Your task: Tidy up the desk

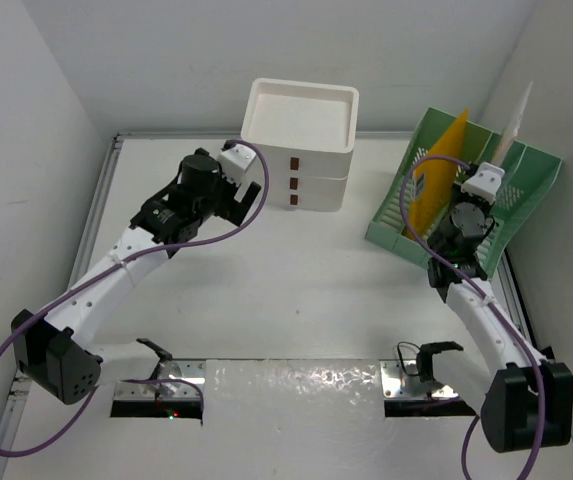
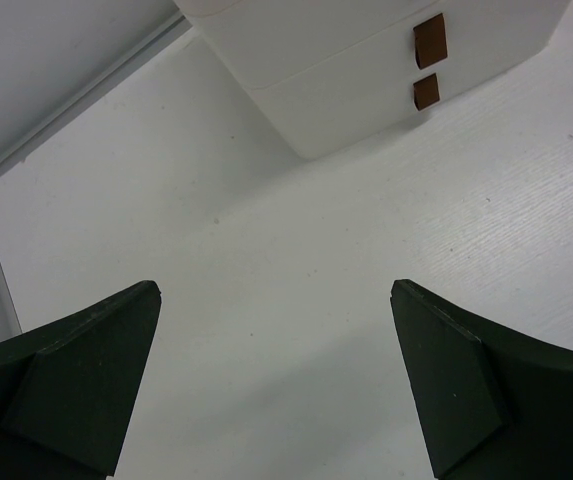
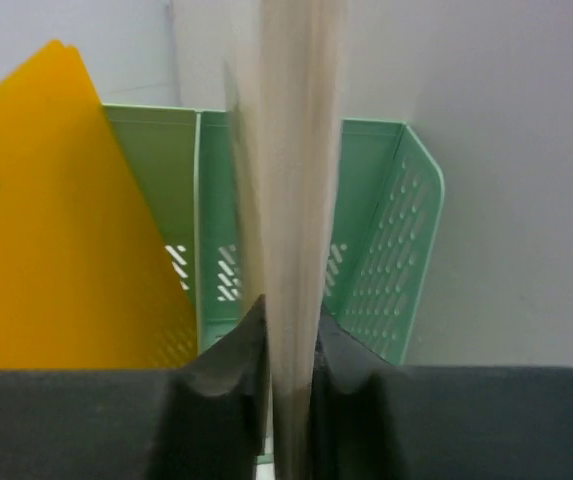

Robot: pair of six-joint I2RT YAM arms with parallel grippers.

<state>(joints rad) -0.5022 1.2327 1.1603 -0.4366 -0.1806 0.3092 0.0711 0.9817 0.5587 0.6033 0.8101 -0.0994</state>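
Observation:
The desk (image 1: 296,290) is a flat white tabletop with a thin metal rim. My left gripper (image 1: 251,195) is open and empty, high over the desk (image 2: 266,300) just left of the white drawer box (image 1: 301,140), which also shows in the left wrist view (image 2: 366,70). My right gripper (image 1: 471,215) is shut on a pale beige folder (image 3: 288,180), held upright over the green file rack (image 1: 466,195). The folder's tip (image 1: 514,125) sticks up above the rack. A yellow folder (image 1: 438,180) stands in the rack's left slot, also in the right wrist view (image 3: 56,220).
The drawer box has brown pull tabs (image 2: 429,40) on its front. The rack's green slotted walls (image 3: 386,260) stand right of the held folder. White walls close in the desk at back and both sides. Both arm bases sit at the near edge.

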